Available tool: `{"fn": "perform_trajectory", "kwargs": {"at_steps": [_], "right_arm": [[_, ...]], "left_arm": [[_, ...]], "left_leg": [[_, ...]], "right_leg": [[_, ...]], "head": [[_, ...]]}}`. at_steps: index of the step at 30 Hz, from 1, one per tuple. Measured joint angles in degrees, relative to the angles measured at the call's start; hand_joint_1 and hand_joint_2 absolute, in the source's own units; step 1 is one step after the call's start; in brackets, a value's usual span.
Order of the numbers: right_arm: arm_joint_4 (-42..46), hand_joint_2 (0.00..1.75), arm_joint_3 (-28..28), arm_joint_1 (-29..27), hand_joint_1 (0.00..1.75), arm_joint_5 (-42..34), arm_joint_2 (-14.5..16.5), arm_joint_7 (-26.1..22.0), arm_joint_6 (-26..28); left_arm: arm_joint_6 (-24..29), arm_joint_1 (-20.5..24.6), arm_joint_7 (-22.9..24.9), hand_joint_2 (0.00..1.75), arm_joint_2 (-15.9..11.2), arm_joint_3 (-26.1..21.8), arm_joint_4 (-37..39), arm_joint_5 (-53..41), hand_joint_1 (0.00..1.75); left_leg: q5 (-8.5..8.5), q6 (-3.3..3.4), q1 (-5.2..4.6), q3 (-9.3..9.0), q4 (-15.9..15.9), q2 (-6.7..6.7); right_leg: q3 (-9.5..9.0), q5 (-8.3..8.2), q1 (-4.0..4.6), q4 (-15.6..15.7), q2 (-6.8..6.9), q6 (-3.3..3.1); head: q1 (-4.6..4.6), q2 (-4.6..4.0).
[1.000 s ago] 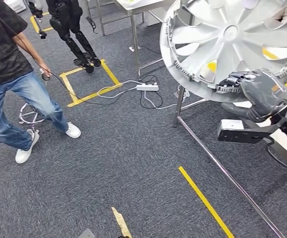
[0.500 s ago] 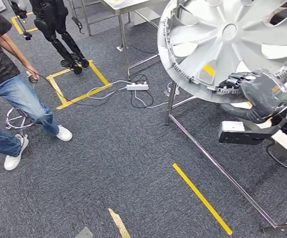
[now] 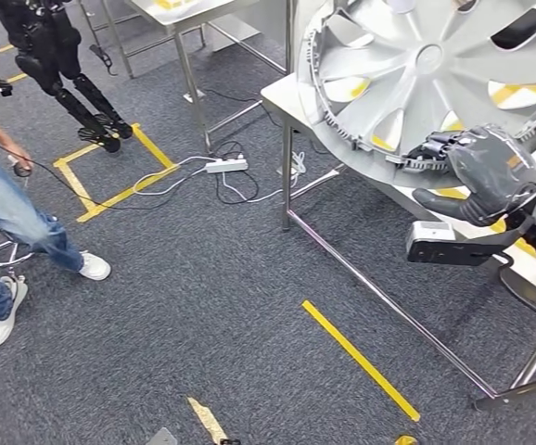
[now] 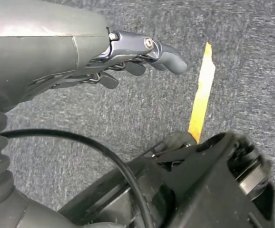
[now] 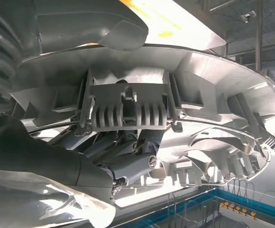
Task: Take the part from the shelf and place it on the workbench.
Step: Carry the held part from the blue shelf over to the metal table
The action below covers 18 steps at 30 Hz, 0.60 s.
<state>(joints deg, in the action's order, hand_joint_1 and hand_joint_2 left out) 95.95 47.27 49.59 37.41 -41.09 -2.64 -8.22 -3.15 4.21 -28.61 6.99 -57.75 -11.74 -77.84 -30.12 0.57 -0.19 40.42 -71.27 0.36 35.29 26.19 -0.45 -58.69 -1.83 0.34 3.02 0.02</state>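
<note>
Since the earlier frames the camera has swung, bringing the counter (image 3: 279,93) under the hubcap (image 3: 426,74). Head view: right hand (image 3: 472,167) clamps the rim; placing remains. Left wrist view: left hand (image 4: 103,57), fingers loosely apart, empty. Right wrist view: fingers (image 5: 129,161) grip the hubcap's underside.

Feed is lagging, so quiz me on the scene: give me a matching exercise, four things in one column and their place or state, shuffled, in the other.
Things:
1. wheel cover
2. left hand
3. power strip
4. person

Places or states:
A. lying on the carpet among white cables
B. gripped at its rim by the right hand
C. standing at the left of the head view
D. hanging above the carpet, holding nothing

Pairs: 1-B, 2-D, 3-A, 4-C
</note>
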Motion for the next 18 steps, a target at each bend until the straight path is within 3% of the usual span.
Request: {"fn": "perform_trajectory", "kwargs": {"at_steps": [2, 3, 4, 6, 8, 11, 13, 14, 15, 17, 18], "right_arm": [[0.0, 1.75, 0.0, 0.0, 1.75, 0.0, 0.0, 0.0, 0.0], [0.0, 1.75, 0.0, 0.1, 1.75, 0.0, 0.0, 0.0, 0.0], [0.0, 1.75, 0.0, 0.1, 1.75, 0.0, 0.0, 0.0, 0.0], [0.0, 1.75, -0.1, 0.2, 1.75, 0.0, 0.1, 0.0, 0.0], [-0.1, 1.75, -0.1, 0.2, 1.75, 0.0, 0.1, 0.0, -0.1], [-0.2, 1.75, 0.1, 0.2, 1.75, -0.1, 0.0, -0.1, -0.2], [-0.3, 1.75, 0.3, 0.1, 1.75, -0.1, 0.1, -0.1, -0.3], [-0.3, 1.75, 0.3, 0.1, 1.75, -0.1, 0.1, -0.1, -0.3], [-0.3, 1.75, 0.4, 0.2, 1.75, -0.1, 0.1, -0.1, -0.4], [-0.3, 1.75, 0.4, 0.3, 1.75, -0.2, 0.1, -0.1, -0.5], [-0.3, 1.75, 0.4, 0.3, 1.75, -0.2, 0.1, -0.1, -0.6]], "left_arm": [[0.0, 0.1, 0.0, 1.75, -0.1, 0.0, 0.0, 0.0, 0.00], [0.0, 0.1, 0.0, 1.75, -0.1, 0.0, 0.0, 0.0, 0.00], [0.0, 0.1, 0.0, 1.75, -0.2, 0.0, 0.0, 0.0, 0.00], [0.0, 0.2, 0.0, 1.75, -0.2, 0.0, 0.0, 0.0, 0.00], [0.0, 0.2, 0.0, 1.75, -0.1, 0.0, 0.0, 0.0, 0.00], [0.0, 0.2, 0.0, 1.75, -0.1, 0.0, 0.0, 0.0, 0.00], [0.0, 0.1, 0.0, 1.75, -0.1, 0.0, 0.0, 0.0, 0.00], [0.0, 0.1, 0.0, 1.75, -0.1, 0.0, 0.0, 0.0, 0.00], [0.0, 0.0, 0.0, 1.75, -0.1, 0.0, 0.0, 0.0, 0.00], [0.0, 0.1, 0.0, 1.75, -0.1, 0.0, 0.0, 0.0, 0.00], [0.0, 0.1, 0.0, 1.75, -0.1, 0.0, 0.0, 0.0, 0.00]], "left_leg": [[3.42, 0.68, -0.19, -3.22, 7.4, -1.45], [4.13, 0.86, -0.26, -4.40, 10.0, -2.10], [4.22, 0.95, -0.35, -5.00, 11.5, -2.55], [4.11, 1.07, -0.43, -5.23, 12.3, -2.22], [4.55, 1.51, -0.27, -5.50, 13.1, -1.51], [4.84, 1.93, -0.12, -5.62, 13.6, -0.46], [4.81, 1.92, -0.10, -5.58, 13.5, 0.28], [4.77, 1.88, -0.06, -5.57, 13.5, 0.64], [4.71, 1.78, 0.01, -5.58, 13.4, 0.98], [4.45, 1.34, 0.00, -5.56, 13.1, 1.47], [4.34, 1.04, -0.08, -5.51, 12.9, 1.64]], "right_leg": [[-0.02, 0.00, 0.05, -0.1, -0.78, 0.06], [0.12, -0.05, 0.02, -0.1, -1.13, 0.19], [0.32, -0.14, -0.05, -0.1, -1.45, 0.40], [0.69, -0.37, -0.23, 0.0, -1.99, 1.01], [1.51, 0.50, -0.24, -1.0, -1.21, 1.48], [5.65, 5.15, -0.29, -9.7, 0.88, 2.16], [7.93, 6.58, -0.48, -14.6, 1.27, 2.61], [7.67, 5.83, -0.59, -14.2, 1.42, 2.80], [6.25, 4.26, -0.70, -11.6, 1.72, 2.93], [1.92, 1.38, -0.64, -4.0, 3.10, 3.02], [0.34, 0.70, -0.52, -1.2, 3.57, 2.74]], "head": [[0.02, 0.00], [0.01, 0.00], [0.03, 0.00], [0.00, 0.00], [0.07, 0.00], [0.33, 0.00], [0.34, 0.00], [0.35, 0.00], [0.34, 0.00], [0.37, 0.00], [0.32, 0.00]]}}
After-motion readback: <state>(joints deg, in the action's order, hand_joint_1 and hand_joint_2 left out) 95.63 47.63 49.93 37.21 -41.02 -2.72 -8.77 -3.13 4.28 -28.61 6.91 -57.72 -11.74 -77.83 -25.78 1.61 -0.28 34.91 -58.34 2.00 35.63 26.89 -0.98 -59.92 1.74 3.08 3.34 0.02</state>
